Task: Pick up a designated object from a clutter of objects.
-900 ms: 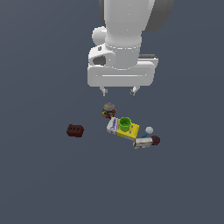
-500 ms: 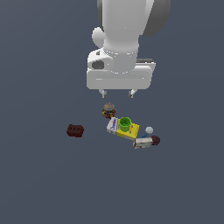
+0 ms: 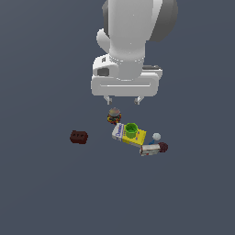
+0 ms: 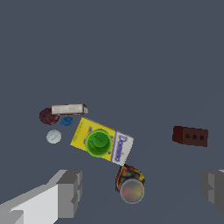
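The white two-finger gripper [image 3: 124, 99] hangs released above the clutter. Only the wrist view clearly shows the tiny bright-blue piece [image 4: 66, 121]: it lies just beside the white-and-maroon bar [image 4: 66, 109], between the small white ball [image 4: 54, 136] and the flat yellow-and-white box [image 4: 81, 133] carrying the green cup [image 4: 98, 142].

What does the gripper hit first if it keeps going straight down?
Probably the small round jar: in the wrist view it sits between the open gripper fingers, closest to their line. Depth is unclear, so it may just reach the bare floor beside the jar.
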Robot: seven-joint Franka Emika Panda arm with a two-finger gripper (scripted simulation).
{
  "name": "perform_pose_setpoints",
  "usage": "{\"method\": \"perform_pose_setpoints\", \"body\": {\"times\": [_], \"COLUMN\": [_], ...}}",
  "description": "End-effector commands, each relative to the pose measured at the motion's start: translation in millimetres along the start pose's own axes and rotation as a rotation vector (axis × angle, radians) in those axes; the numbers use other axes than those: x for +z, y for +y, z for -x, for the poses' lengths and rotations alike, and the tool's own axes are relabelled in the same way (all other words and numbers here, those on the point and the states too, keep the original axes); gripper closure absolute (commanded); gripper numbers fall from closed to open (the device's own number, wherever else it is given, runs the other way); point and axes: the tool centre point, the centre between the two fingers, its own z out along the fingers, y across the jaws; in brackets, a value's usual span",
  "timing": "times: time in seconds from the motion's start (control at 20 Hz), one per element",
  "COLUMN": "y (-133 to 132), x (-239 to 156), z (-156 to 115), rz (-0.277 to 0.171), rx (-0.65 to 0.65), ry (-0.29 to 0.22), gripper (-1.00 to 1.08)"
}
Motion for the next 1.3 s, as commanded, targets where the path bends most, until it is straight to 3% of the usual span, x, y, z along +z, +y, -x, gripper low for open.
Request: {"method": "perform_pose_setpoints", "body": {"times": [0.0,0.45,1.25], "y": [-4,-36,-132], "x": [6,49,175], "z": [-2,-17,-26], "rz": [0.0,0.001,-0.007], "rx": [0.01,0.087,0.299], "ry": [-0.001,-0.005,-0.02], "gripper": [-0.92,-0.92,-0.92]}}
